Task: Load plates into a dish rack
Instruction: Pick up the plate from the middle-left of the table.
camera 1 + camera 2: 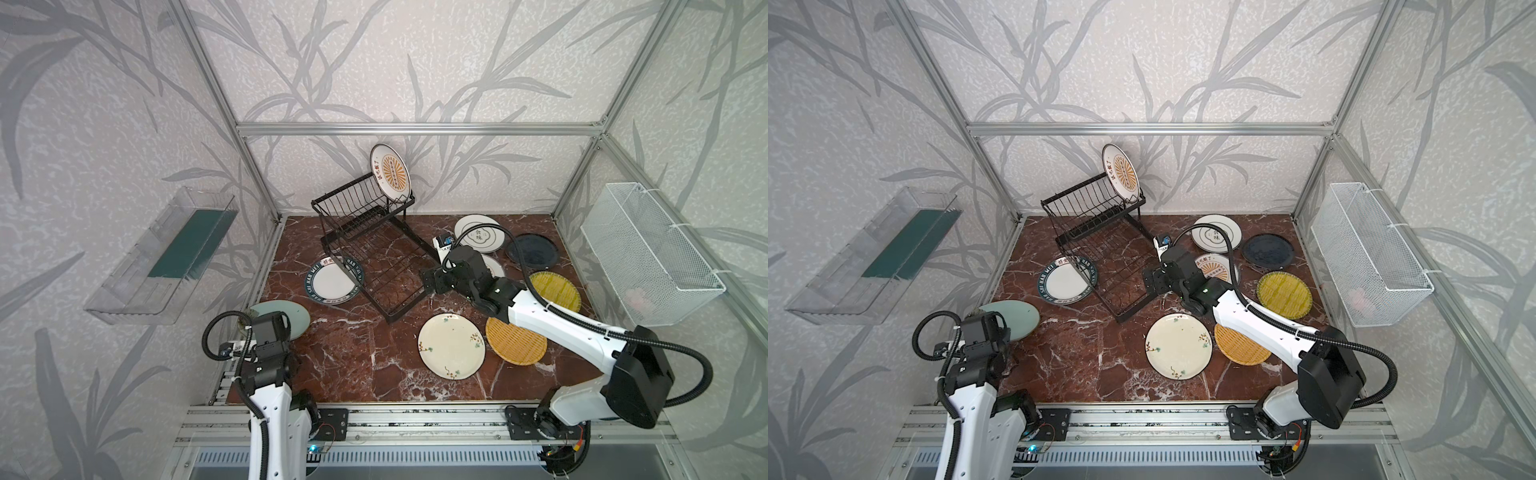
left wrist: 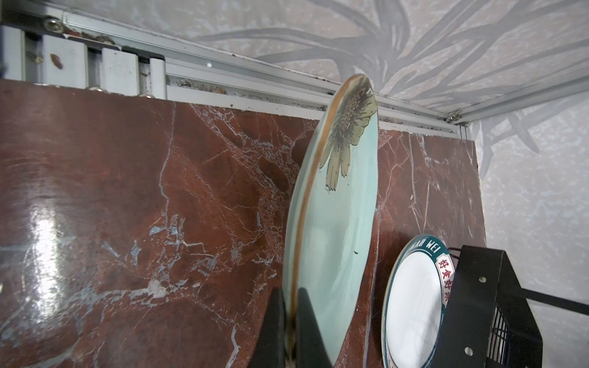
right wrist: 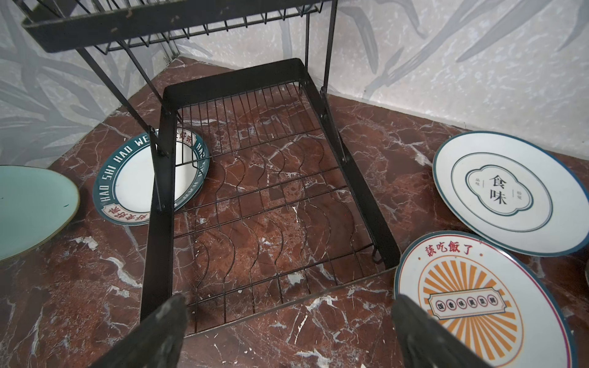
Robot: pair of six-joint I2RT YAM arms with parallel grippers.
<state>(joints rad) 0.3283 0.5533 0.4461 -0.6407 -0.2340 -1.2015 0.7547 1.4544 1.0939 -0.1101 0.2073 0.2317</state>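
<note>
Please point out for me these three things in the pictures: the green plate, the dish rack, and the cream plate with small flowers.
green plate [image 2: 338,223], left wrist view, middle of its face.
dish rack [image 3: 159,223], right wrist view, side band of its lower tray.
cream plate [image 1: 451,351], in a top view, centre of the plate.

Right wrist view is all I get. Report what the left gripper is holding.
Observer: The left gripper is shut on the rim of the pale green plate.
Operator: Next, tell me what is loaded up top.
Observer: One sunburst plate stands on edge at the far end of the upper basket.
Operator: Now list plates my view misses.
Observer: A cream floral plate and two yellow woven discs lie flat on the table.
</note>
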